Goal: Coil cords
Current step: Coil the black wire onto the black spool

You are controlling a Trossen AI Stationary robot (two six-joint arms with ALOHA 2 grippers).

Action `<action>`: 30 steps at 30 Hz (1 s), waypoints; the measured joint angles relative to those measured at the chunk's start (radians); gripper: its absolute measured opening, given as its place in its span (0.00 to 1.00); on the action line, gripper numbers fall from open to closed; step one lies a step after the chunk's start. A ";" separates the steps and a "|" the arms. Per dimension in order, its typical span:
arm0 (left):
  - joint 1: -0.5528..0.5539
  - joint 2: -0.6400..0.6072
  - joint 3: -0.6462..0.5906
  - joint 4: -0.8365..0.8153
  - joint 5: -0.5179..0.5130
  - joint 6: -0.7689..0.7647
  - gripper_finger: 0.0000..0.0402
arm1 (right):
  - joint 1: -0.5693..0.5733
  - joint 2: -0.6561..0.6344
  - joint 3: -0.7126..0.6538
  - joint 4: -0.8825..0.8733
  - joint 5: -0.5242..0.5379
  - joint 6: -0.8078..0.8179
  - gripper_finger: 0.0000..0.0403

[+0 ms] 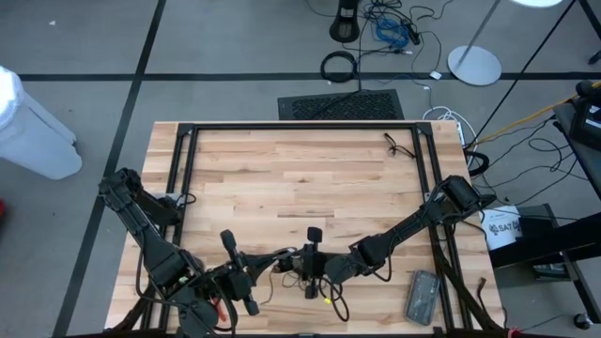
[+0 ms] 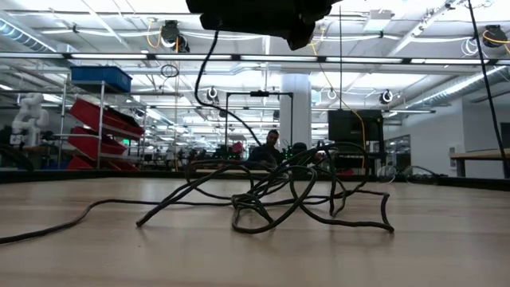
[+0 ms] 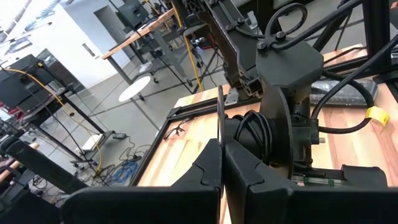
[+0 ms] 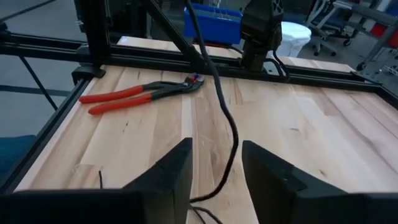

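High view shows both arms reaching in from the left and right sides of the wooden table (image 1: 282, 178), well above it, with the left gripper (image 1: 246, 282) and right gripper (image 1: 315, 272) close together above the cords (image 1: 282, 261), which lie tangled on the near middle of the boards; low view shows that black cord (image 2: 287, 195) as a loose heap of loops resting on the tabletop, one strand rising to the dark gripper above. Left wrist view shows its fingers (image 3: 211, 168) pressed together; right wrist view shows its fingers (image 4: 174, 171) spread apart, a strand of cord (image 4: 227, 130) running between them without being pinched, and red-handled pliers (image 4: 137, 94) lying beyond on the boards.
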 joint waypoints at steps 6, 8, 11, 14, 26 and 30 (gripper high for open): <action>0.000 0.000 0.000 0.000 0.000 0.000 0.00 | 0.000 0.000 0.000 0.000 0.000 -0.009 0.22; 0.000 0.000 0.000 0.000 0.000 0.000 0.00 | 0.000 0.000 0.000 0.000 0.000 -0.017 0.18; 0.000 0.000 0.000 0.000 0.000 0.000 0.00 | 0.005 0.000 0.000 -0.001 0.000 -0.020 0.13; 0.000 0.000 0.000 0.000 0.000 0.000 0.00 | 0.011 0.000 0.000 -0.004 0.001 -0.020 0.11; 0.000 0.000 0.000 0.000 -0.001 0.000 0.00 | 0.034 -0.047 0.002 -0.079 0.000 -0.023 0.11; 0.000 0.000 0.000 0.000 -0.001 0.001 0.00 | 0.033 -0.047 0.002 -0.086 -0.030 -0.018 0.08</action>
